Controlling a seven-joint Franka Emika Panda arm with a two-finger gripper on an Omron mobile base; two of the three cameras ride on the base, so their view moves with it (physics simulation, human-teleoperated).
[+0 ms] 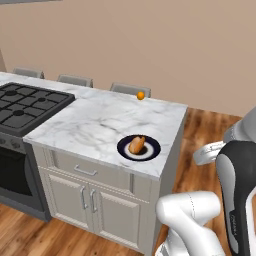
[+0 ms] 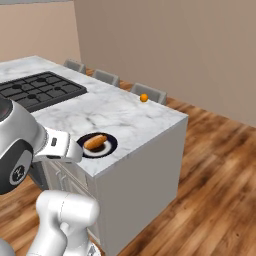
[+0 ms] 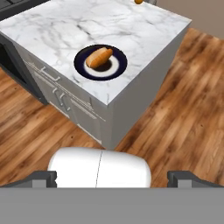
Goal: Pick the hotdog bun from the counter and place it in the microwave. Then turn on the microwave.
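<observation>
- The hotdog bun (image 3: 99,57) lies on a small dark plate (image 3: 118,72) with a pale centre, near the front edge of the counter (image 3: 74,30) and towards its right end. It is tan-orange, rounded and elongated, resting at a slant across the plate.
- The gripper (image 3: 112,178) hangs well back from the counter, over the wooden floor (image 3: 183,122), with its two dark tips spread wide apart and nothing between them. The pick has not yet begun.
- Risk, as I judge it: the bun is soft and rounded, so jaws closing off-centre or along its length could squash it or let it roll out.
- Risk: the plate looks smooth and shallow; a descent that catches its rim could tip it or push it towards the near edge, which is close.
- Risk: the arm starts raised beside the island, so a careless reach could strike the counter's corner or the cabinet fronts (image 1: 95,200).
- The counter is a flat white marble-look slab with faint grey veins, over pale grey panelled doors with slim metal handles.
- A small orange ball-shaped fruit (image 1: 140,95) sits at the far edge, well apart from the bun.
- To the left is a black gas hob (image 1: 25,105) with cast grates, and chair backs (image 1: 75,80) line the far side.
</observation>
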